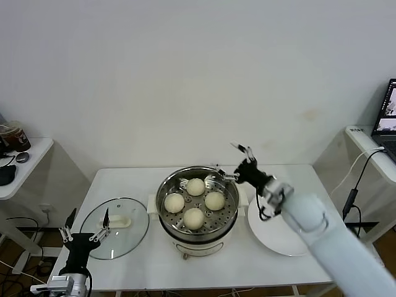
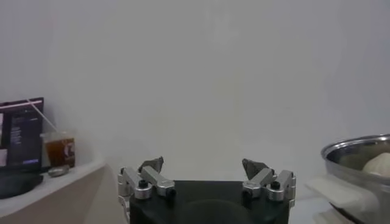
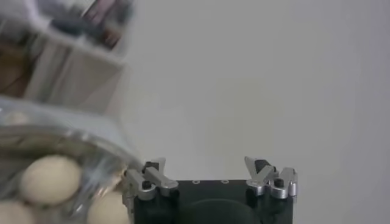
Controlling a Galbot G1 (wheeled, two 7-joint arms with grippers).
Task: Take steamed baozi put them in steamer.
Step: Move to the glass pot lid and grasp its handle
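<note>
Already all four small round cream-white steamed baozi [image 1: 194, 202] sit on the perforated tray inside the large shiny stainless-steel steamer [image 1: 166, 213], and the flat white round plate [image 1: 272, 238] beside it is bare. My right gripper [image 1: 236, 162] hangs above the far right rim, fingers wide, holding nothing. I judge the risk is in pulling away: a low move can knock the rim or the buns. My left gripper [image 1: 83, 226], also wide and empty, waits near the round glass lid [image 1: 124, 238].

Even, soft light fills the room, with faint shadows. The steamer [image 3: 55, 164] at the lower left of the right wrist view smears into blur.
</note>
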